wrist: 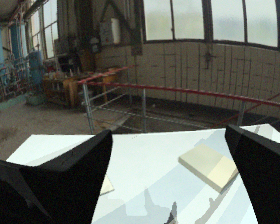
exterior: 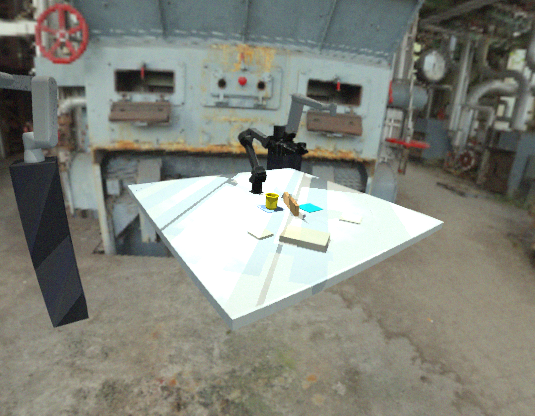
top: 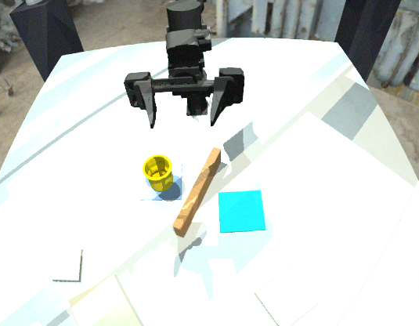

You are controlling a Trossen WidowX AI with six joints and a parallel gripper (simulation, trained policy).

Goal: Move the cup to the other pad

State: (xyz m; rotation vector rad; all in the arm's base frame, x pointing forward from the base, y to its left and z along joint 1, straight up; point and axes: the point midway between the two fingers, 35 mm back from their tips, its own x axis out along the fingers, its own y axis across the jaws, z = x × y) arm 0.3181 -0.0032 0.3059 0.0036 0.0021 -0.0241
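Red rails [wrist: 181, 90] stand before a tiled wall [wrist: 191, 65] with bright windows [wrist: 226, 22]; the floor [exterior: 390, 350] [wrist: 56, 120] [top: 94, 23] is stained, grey-brown concrete around the white table [exterior: 215, 260] [wrist: 136, 150] [top: 90, 219].

yellow cup [top: 160, 184] [exterior: 272, 202], cyan pad [top: 242, 211] [exterior: 311, 207] (plain, both).

white table top [top: 121, 219] [exterior: 215, 250] [wrist: 136, 170] brightly lit and washed out by glare, its pale pads nearly lost, crossed by grey-blue shadow bands, backdrop beyond the table top softly blurred, edges left jagged, far table edge seen bowed from above
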